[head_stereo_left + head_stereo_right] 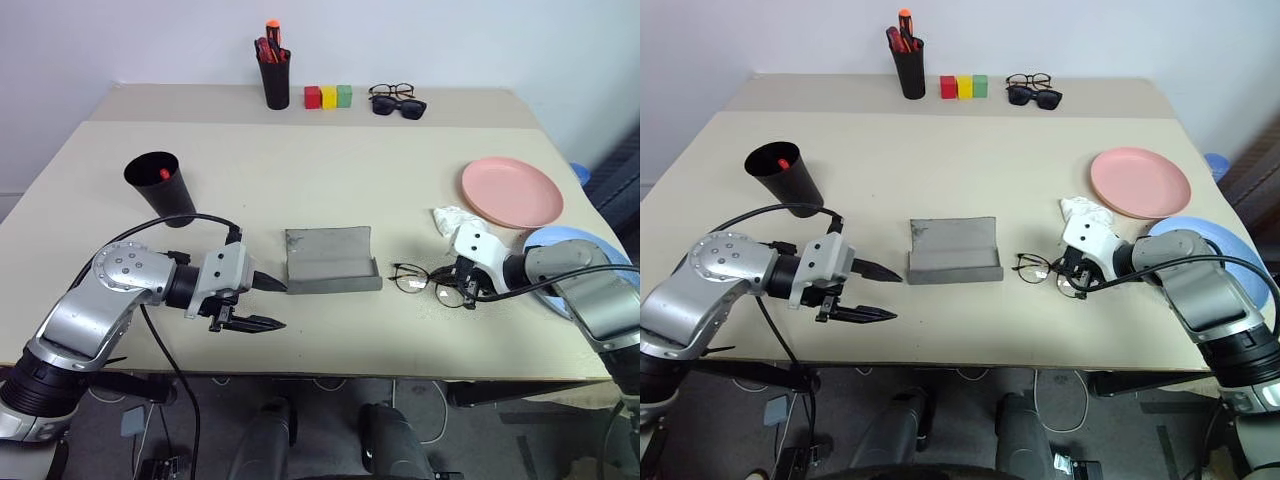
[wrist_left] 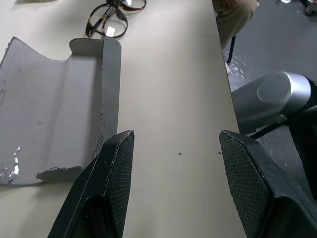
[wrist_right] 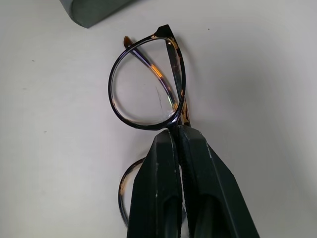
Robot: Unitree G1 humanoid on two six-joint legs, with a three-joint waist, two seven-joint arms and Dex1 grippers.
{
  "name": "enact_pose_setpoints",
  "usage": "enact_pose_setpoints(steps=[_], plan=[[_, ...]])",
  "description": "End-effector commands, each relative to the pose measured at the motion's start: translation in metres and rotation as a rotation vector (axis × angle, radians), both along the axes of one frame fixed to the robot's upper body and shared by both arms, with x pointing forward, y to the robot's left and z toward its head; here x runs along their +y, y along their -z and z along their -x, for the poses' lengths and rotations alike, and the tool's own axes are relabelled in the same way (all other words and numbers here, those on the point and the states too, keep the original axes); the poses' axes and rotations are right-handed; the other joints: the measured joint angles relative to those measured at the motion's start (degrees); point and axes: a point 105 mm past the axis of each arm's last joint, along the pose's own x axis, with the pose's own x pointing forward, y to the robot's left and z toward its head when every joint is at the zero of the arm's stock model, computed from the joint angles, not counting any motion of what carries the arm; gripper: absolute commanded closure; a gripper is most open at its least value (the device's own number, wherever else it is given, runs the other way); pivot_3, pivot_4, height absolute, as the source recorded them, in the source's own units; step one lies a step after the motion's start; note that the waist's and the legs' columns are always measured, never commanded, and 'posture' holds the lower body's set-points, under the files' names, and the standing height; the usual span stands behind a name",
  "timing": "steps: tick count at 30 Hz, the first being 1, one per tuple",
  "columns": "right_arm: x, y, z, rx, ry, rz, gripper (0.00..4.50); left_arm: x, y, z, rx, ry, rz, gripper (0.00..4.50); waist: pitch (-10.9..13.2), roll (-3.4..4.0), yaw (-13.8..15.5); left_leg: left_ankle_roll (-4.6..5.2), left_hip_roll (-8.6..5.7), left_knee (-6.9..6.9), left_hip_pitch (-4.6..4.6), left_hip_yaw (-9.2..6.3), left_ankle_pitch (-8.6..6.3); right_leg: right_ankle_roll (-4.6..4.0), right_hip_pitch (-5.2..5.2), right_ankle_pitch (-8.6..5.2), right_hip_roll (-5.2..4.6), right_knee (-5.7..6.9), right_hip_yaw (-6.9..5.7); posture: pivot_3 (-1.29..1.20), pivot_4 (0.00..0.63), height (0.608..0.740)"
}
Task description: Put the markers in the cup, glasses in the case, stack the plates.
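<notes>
The wire-frame glasses (image 1: 415, 279) lie on the table just right of the grey case (image 1: 330, 260), which is open with its flap up. My right gripper (image 3: 177, 130) is shut on the glasses (image 3: 143, 84) at the bridge between the two lenses. My left gripper (image 1: 280, 305) stands open just left of the case (image 2: 49, 124), with nothing between its fingers. The black cup (image 1: 160, 185) at the left holds a marker with a red cap (image 1: 163, 174). The pink plate (image 1: 512, 190) sits at the right. The blue plate (image 1: 590, 250) lies nearer, partly under my right arm.
At the back stand a black pen holder (image 1: 273, 70) full of red-orange markers, three coloured blocks (image 1: 328, 96) and two dark pairs of glasses (image 1: 397, 100). A crumpled white scrap (image 1: 455, 218) lies beside the pink plate.
</notes>
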Motion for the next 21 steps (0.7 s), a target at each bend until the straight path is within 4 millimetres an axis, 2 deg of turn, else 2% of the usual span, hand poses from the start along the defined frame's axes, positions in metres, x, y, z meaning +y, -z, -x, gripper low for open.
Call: enact_pose_setpoints(steps=[1, 5, 8, 11, 15, 21], plan=[[0.009, -0.047, 0.003, -0.07, -0.04, -0.096, 4.48, -0.002, -0.008, 0.0, -0.031, 0.013, 0.022, 1.72, 0.0, 0.01, 0.0, 0.0, 0.0, 0.0, 0.0, 0.0, 0.0, 0.0, 0.0, 0.0, 0.0, 0.0, 0.0, 0.0, 0.15, 0.74], [0.041, -0.085, 0.007, -0.131, -0.155, -0.224, 4.48, -0.001, -0.006, -0.001, -0.028, 0.0, 0.04, 1.72, 0.1, 0.1, -0.8, 0.0, 0.02, -0.01, 0.0, 0.01, 0.0, 0.0, -0.03, 0.0, 0.01, 0.04, 0.02, 0.0, 0.15, 0.74], [0.067, -0.096, 0.003, -0.185, -0.213, -0.276, 4.48, 0.002, -0.01, -0.003, -0.08, -0.041, 0.105, 1.72, 0.0, 0.08, -1.4, 0.0, 0.06, -0.05, 0.02, -0.01, 0.0, 0.0, -0.03, 0.0, 0.05, 0.03, 0.02, 0.0, 0.15, 0.74], [0.09, -0.096, -0.003, -0.218, -0.255, -0.324, 4.48, 0.009, -0.011, -0.001, -0.096, -0.083, 0.179, 1.72, 0.0, 0.07, -1.3, 0.0, 0.06, -0.09, 0.04, -0.01, 0.0, -0.01, -0.05, 0.01, 0.05, 0.04, 0.03, 0.0, 0.15, 0.74], [0.123, -0.084, -0.012, -0.26, -0.324, -0.363, 4.48, 0.027, -0.01, 0.015, -0.036, -0.077, 0.216, 1.72, 0.1, 0.09, -1.3, 0.0, 0.05, -0.1, 0.02, 0.02, 0.0, -0.02, -0.1, 0.01, 0.04, 0.03, 0.04, 0.0, 0.15, 0.74], [0.142, -0.069, -0.026, -0.286, -0.361, -0.353, 4.48, 0.041, -0.015, 0.024, 0.04, -0.044, 0.209, 1.72, 0.1, 0.09, -1.0, -0.01, 0.03, -0.04, 0.02, 0.02, 0.0, -0.06, -0.06, 0.04, 0.01, 0.02, 0.02, 0.0, 0.15, 0.74]])
